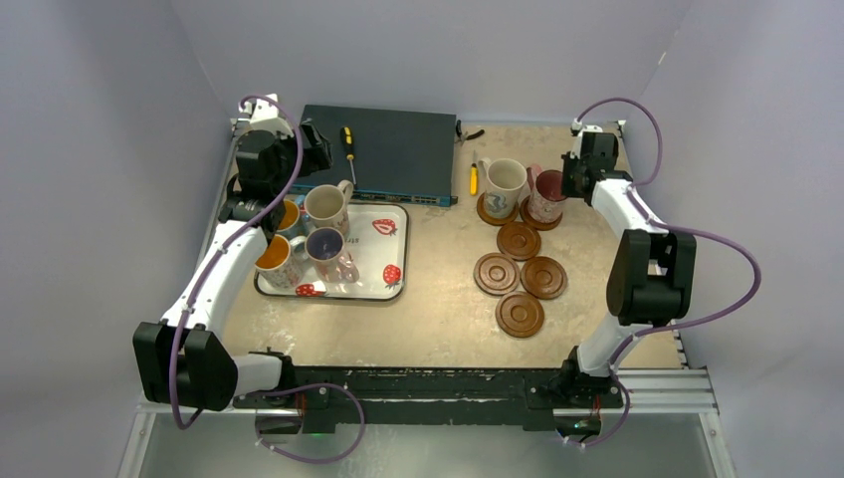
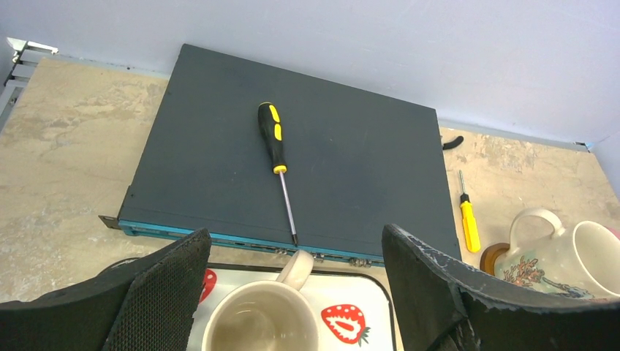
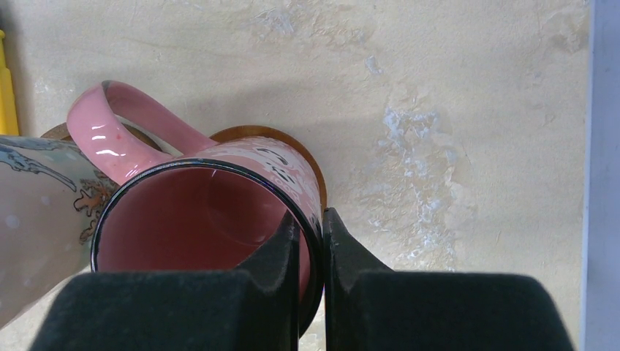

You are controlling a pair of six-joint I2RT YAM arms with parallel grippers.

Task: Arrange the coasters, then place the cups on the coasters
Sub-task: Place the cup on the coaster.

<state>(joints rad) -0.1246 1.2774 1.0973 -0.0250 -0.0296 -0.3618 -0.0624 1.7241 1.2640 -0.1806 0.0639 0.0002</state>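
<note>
1. Spanning the whole view, the mottled beige table (image 1: 438, 299) carries everything we see.
2. At its far edge lies a flat dark box (image 1: 398, 149) with a teal strip along its near side.
3. Just in front of the box sits the strawberry tray (image 1: 386, 261). It holds four mugs: a cream tray mug (image 1: 326, 207), a purple-inside mug (image 1: 324, 245), an orange-inside mug (image 1: 273, 259), and a second orange-inside mug (image 1: 289, 217) partly hidden by the left arm.
4. The left gripper (image 2: 296, 234) hangs above the cream tray mug with its jaws spread wide, and we find nothing between them.
5. The right gripper (image 3: 311, 241) is pinched almost closed on the wall of the pink mug (image 3: 197, 219), one finger inside the rim and one outside.
6. We place the pink mug at the far right of the table, over a coaster (image 3: 292, 142) that peeks out behind it. We cannot tell whether it rests fully on that coaster.
7. Just beside it, a second cream mug (image 1: 505, 182) stands on its own coaster (image 1: 490, 212).
8. Four bare coasters (image 1: 519, 240) (image 1: 496, 274) (image 1: 543, 278) (image 1: 520, 315) cluster on the table nearer the arm bases.
9. A black-and-yellow screwdriver (image 1: 348, 147) lies on the box.
10. A small yellow screwdriver (image 1: 473, 179) lies on the table between the box and the second cream mug.
</note>
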